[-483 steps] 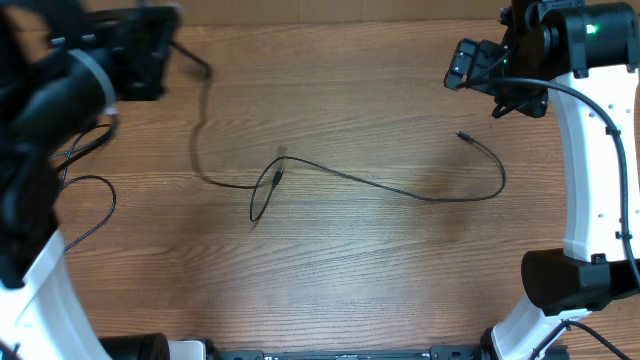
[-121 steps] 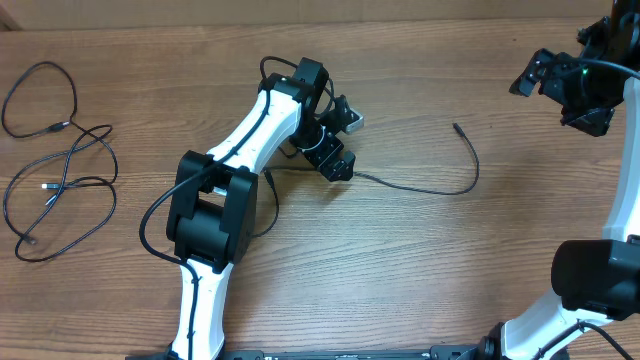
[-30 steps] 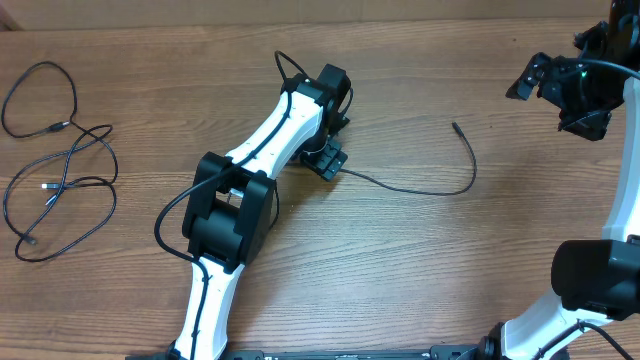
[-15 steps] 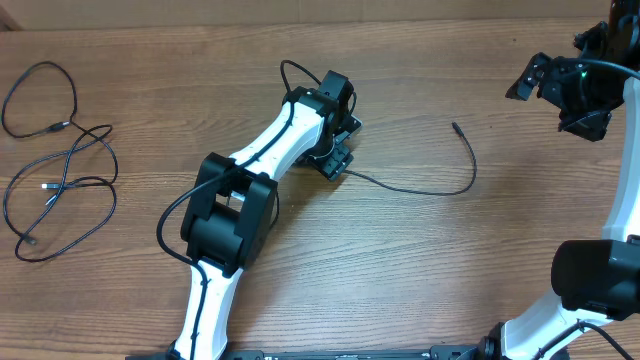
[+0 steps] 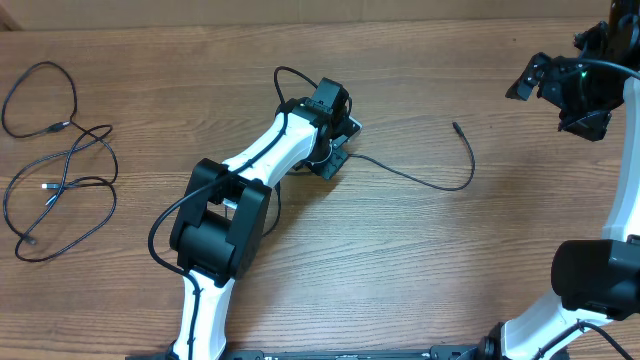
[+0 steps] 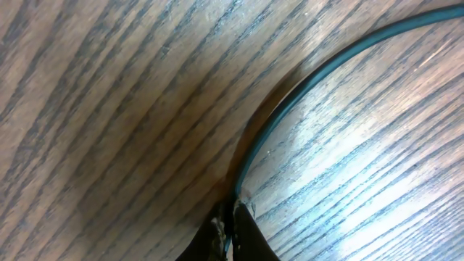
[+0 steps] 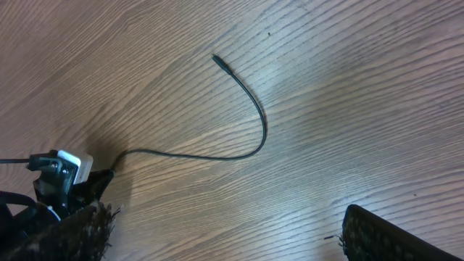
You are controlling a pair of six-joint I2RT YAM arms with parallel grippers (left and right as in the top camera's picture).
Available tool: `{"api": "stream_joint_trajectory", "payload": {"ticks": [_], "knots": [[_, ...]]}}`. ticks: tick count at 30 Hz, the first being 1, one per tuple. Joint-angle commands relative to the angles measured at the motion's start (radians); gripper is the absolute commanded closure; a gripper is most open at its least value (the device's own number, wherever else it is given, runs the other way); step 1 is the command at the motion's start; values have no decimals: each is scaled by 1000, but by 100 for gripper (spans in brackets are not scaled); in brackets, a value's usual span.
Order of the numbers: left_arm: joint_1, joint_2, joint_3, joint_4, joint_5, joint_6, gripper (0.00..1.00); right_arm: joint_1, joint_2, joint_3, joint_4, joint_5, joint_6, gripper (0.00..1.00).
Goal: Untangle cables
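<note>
One thin black cable (image 5: 440, 183) lies at mid-table. It runs right from my left gripper (image 5: 335, 162), bends up and ends in a small plug (image 5: 455, 127). In the left wrist view my left gripper (image 6: 230, 221) is shut on this cable (image 6: 290, 101) close to the wood. The right wrist view shows the same cable (image 7: 257, 145) and its plug (image 7: 216, 58). Loose looping cables (image 5: 60, 160) with silver-tipped plugs lie at the far left. My right gripper (image 5: 556, 100) is open and empty, up at the far right (image 7: 225, 221).
The left arm (image 5: 260, 170) stretches across the middle of the wooden table (image 5: 400, 270). The right arm's base (image 5: 595, 280) stands at the right edge. The table's far edge runs along the top.
My left gripper has come down close to the table, moving right and toward the near side. The right arm and the left-hand cables have not moved.
</note>
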Motion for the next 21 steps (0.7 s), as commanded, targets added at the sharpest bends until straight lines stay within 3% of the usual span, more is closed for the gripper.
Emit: {"api": "stream_joint_trajectory", "payload": {"ticks": [1,12,21], "knots": [[-12,64,10,-63,39,-71,96,5,-1,-4,1,-2,-6,0],[6,63,561,-486,79,-121,96,5,-1,-4,5,-2,-13,0],[8,63,995,-645,76,-121,96,5,-1,-4,6,-2,-13,0]]}}
